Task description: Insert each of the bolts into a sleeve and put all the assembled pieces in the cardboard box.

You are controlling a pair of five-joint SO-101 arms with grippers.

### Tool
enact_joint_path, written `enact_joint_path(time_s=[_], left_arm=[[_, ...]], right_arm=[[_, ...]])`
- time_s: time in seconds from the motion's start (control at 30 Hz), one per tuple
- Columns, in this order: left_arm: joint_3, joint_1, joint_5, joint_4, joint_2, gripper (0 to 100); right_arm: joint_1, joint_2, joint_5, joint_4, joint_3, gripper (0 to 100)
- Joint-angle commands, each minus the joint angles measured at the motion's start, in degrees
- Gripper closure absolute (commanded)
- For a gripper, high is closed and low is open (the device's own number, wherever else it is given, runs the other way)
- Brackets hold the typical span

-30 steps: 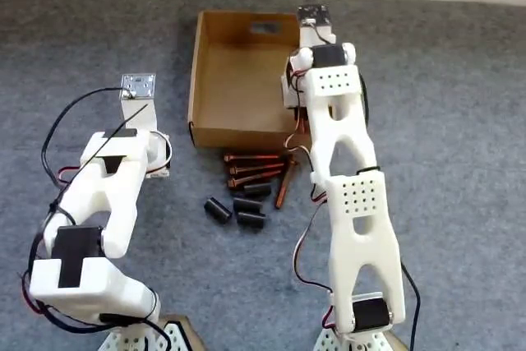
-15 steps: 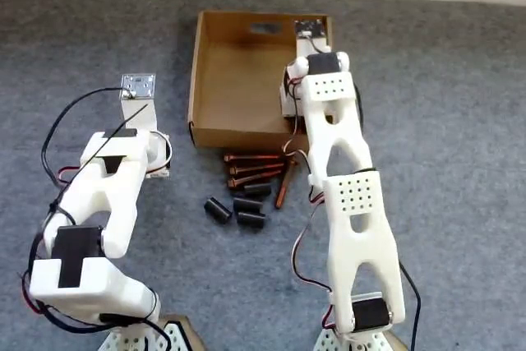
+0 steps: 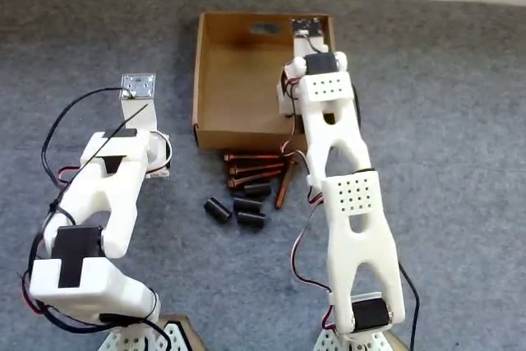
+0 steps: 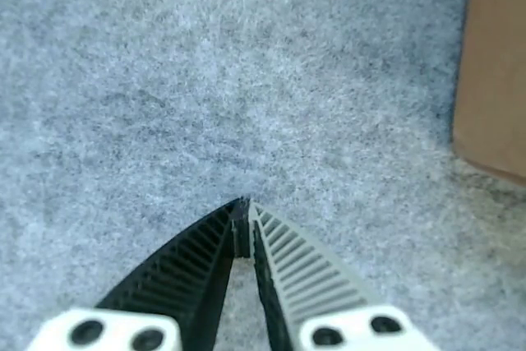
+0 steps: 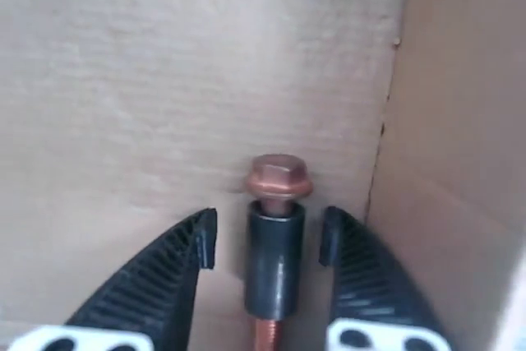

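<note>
A copper bolt [image 5: 279,177] pushed through a black sleeve [image 5: 276,262] lies on the floor of the cardboard box [image 5: 123,80], close to a side wall. My right gripper [image 5: 267,228] is open with a finger on either side of this piece, neither one touching it. From above, the right arm [image 3: 329,92] reaches over the right side of the box [image 3: 238,80]. Loose copper bolts [image 3: 253,168] and black sleeves [image 3: 238,207] lie on the carpet just in front of the box. My left gripper [image 4: 244,207] is shut on nothing, low over bare carpet near a box corner [image 4: 493,71].
Grey carpet [image 3: 444,121] covers the whole table. The left arm [image 3: 115,178] is folded back at the left, away from the parts. Open carpet lies to the right of the right arm and left of the box.
The right arm has shifted slightly left and deeper over the box. The left arm has not moved.
</note>
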Motion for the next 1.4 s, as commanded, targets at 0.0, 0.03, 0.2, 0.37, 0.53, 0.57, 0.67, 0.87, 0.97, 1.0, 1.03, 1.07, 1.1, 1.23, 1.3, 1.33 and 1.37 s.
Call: enact_joint_path(time_s=[0.0,0.03,0.2,0.37,0.53,0.57,0.67,0.87,0.97,1.0,1.03,1.07,1.1,1.23,1.3,1.33,1.37], left_arm=[[-1.80,0.75,-0.53,-0.62,-0.22,99],[-1.80,0.75,-0.62,-0.62,-0.22,99],[-1.80,0.75,-0.62,-0.62,-0.22,99],[-1.80,0.75,-0.62,-0.62,-0.22,99],[-1.80,0.75,-0.62,-0.62,-0.22,99],[-1.80,0.75,-0.62,-0.62,-0.22,99],[-1.80,0.75,-0.62,-0.70,-0.22,99],[-1.80,0.75,-0.62,-0.70,-0.22,99],[-1.80,0.75,-0.62,-0.70,-0.22,99],[-1.80,0.75,-0.62,-0.62,-0.22,99],[-1.80,0.66,-0.62,-0.62,-0.22,99],[-1.80,0.66,-0.62,-0.62,-0.22,99],[-1.80,0.57,-0.62,-0.62,-0.22,99],[-1.80,0.57,-0.62,-0.62,-0.22,99],[-1.80,0.57,-0.62,-0.62,-0.22,99],[-1.80,0.57,-0.62,-0.62,-0.22,99],[-1.80,0.57,-0.62,-0.62,-0.22,99]], right_arm=[[0.04,-3.74,-0.26,1.10,-5.85,80.7],[0.04,-4.18,-0.18,1.71,-8.04,80.7],[0.04,-5.23,-0.18,6.73,-19.21,81.5],[0.13,-7.08,-0.09,10.15,-26.51,99.6],[1.89,-12.09,-0.35,10.59,-25.36,89.2],[2.33,-13.58,-0.26,11.21,-25.36,88.4],[2.59,-18.33,-0.18,12.53,-24.92,88.2],[2.51,-29.58,-0.18,12.70,-24.66,88.2],[2.77,-35.21,-0.18,12.79,-23.78,88.2],[2.95,-37.05,-0.18,12.79,-22.29,88.2],[3.56,-39.08,-0.18,12.79,-20.26,88.2],[3.91,-41.01,-0.18,12.79,-17.63,88.2],[4.18,-43.03,-0.44,12.79,-14.37,88.2],[4.26,-52.18,-0.44,12.70,2.33,88.2],[4.26,-55.69,-0.44,12.35,10.59,88.2],[4.26,-56.66,-0.44,11.65,14.20,88.2],[4.35,-57.01,-0.44,10.59,17.71,88.2]])
